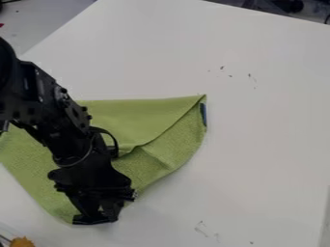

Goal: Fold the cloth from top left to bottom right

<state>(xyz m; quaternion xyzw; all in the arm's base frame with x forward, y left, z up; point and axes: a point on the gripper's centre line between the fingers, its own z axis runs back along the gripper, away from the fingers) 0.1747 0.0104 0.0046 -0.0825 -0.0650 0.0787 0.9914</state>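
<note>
Camera view. Green cloth [122,116] lies on the white table [264,144], left of the middle, partly doubled over. A smooth flap [155,113] covers the upper part; its loose edge slants from the upper right corner down to the middle, the rougher layer below it exposed. Blue tag [203,115] at the right edge. Arm [61,111] crosses the cloth from the upper left, gripper [97,219] low at the cloth's bottom edge. Whether it is open or closed, and whether it has hold of any fabric, I cannot tell.

Judgement: fold part made, flap probably short of the lower edge. Main risk is at the bottom: if the gripper catches both layers there, a lift or pull would drag the whole cloth over the smooth table and undo the fold. If it has only the flap and lets go too high, the flap may spring back or land crooked. The ridge [138,148] near the middle could set into a crease if pressed. An arm link passing close over the fabric might snag it on the way out.
</note>
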